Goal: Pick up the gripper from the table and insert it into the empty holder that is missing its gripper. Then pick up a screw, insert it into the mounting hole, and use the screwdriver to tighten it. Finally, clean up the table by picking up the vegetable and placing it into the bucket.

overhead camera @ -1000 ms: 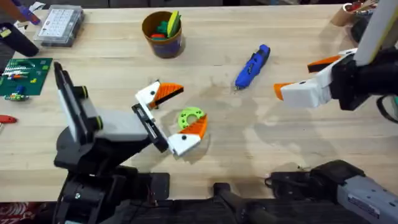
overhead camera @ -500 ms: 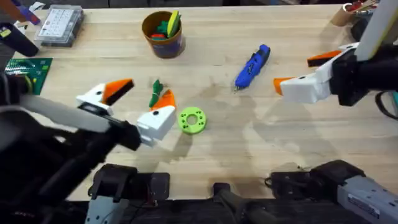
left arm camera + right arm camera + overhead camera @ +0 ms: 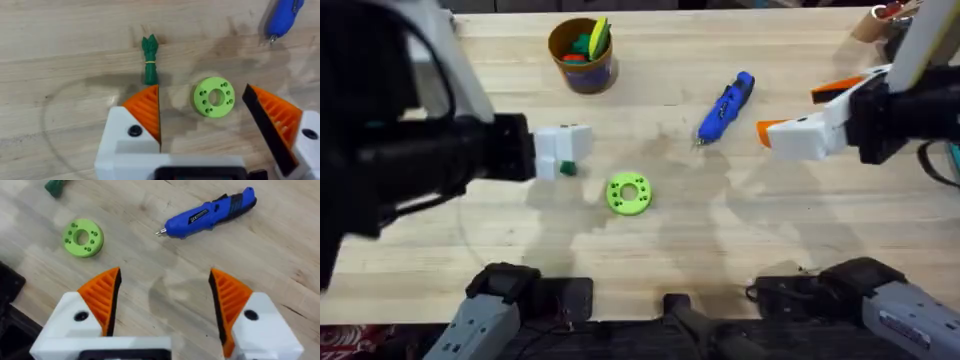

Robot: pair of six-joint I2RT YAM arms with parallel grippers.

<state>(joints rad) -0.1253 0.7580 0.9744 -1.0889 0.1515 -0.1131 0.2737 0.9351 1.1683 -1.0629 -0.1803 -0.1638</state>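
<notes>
The bucket stands upright at the far side of the table, holding yellow, green and red toy pieces. The vegetable lies flat on the wood, just beyond one orange pad of the left gripper, whose jaws are spread wide and empty, with the lime-green disc between them. The right gripper hangs wide open, holding nothing, near the screwdriver, which lies on its side on the table.
</notes>
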